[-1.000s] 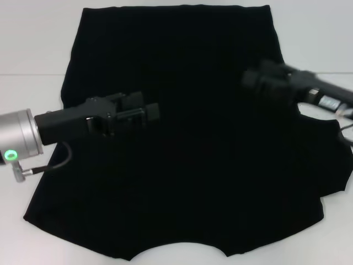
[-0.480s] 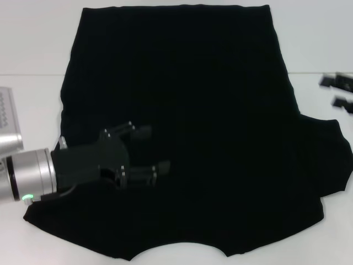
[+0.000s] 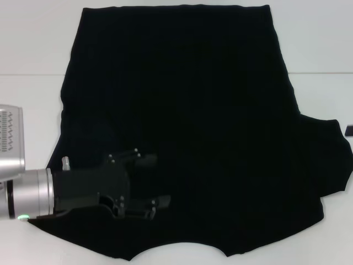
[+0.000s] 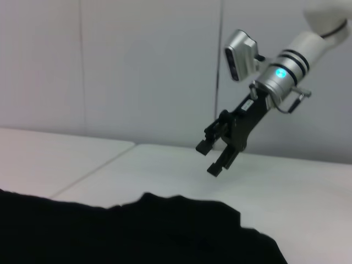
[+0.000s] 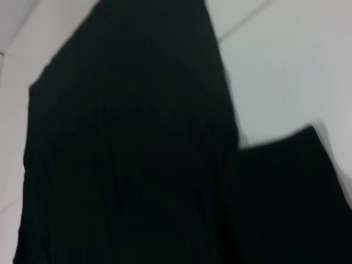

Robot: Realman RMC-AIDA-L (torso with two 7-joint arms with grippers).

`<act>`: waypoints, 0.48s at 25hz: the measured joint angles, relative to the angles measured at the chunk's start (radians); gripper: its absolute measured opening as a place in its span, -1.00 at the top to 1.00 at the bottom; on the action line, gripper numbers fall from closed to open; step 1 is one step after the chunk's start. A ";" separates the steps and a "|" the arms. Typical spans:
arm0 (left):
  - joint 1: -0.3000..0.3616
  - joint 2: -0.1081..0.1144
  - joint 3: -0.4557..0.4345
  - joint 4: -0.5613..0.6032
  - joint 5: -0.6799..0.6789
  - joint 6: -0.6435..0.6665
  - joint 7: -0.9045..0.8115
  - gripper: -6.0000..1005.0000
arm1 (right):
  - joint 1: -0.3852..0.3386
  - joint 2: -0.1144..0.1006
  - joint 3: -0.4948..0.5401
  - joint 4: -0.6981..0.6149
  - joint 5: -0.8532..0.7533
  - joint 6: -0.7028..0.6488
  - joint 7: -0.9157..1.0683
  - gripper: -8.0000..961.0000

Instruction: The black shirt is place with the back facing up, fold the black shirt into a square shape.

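The black shirt (image 3: pixel 187 127) lies flat on the white table (image 3: pixel 33 49), with its curved neckline at the near edge and one short sleeve (image 3: pixel 331 160) sticking out on the right. No sleeve shows on the left side. My left gripper (image 3: pixel 155 182) is open and empty, low over the shirt's near left part. My right gripper (image 4: pixel 215 158) is open and empty, raised above the table beyond the right sleeve; only a dark tip (image 3: pixel 348 131) shows at the head view's right edge. The shirt fills much of the right wrist view (image 5: pixel 126 154).
The white table extends around the shirt on the left, right (image 3: pixel 325 99) and far side. A grey wall (image 4: pixel 137 71) stands behind the table in the left wrist view.
My left gripper has moved nearer and lower over the shirt. My right arm has pulled away to the right, almost out of the head view. The shirt has not moved.
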 joint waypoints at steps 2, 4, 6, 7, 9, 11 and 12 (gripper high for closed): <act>0.000 -0.001 0.001 0.000 0.018 0.000 0.005 -0.83 | 0.001 -0.001 0.005 -0.001 -0.034 -0.031 0.021 -0.69; 0.000 -0.002 0.001 -0.002 0.028 0.001 0.011 -0.83 | 0.004 0.000 0.001 0.006 -0.062 -0.044 0.033 -0.68; 0.000 -0.003 0.002 -0.004 0.029 0.002 0.013 -0.83 | 0.005 0.002 -0.001 0.012 -0.066 -0.041 0.033 -0.68; 0.000 -0.003 0.002 -0.006 0.029 0.002 0.013 -0.83 | 0.007 0.004 -0.003 0.022 -0.070 -0.032 0.030 -0.68; 0.003 -0.004 0.003 -0.008 0.029 0.003 0.013 -0.83 | 0.012 0.007 -0.009 0.047 -0.079 -0.009 0.021 -0.67; 0.004 -0.004 0.003 -0.008 0.029 0.003 0.013 -0.83 | 0.021 0.008 -0.015 0.072 -0.086 0.015 0.010 -0.67; 0.005 -0.005 0.002 -0.008 0.029 0.003 0.013 -0.83 | 0.030 0.011 -0.024 0.086 -0.089 0.029 0.003 -0.66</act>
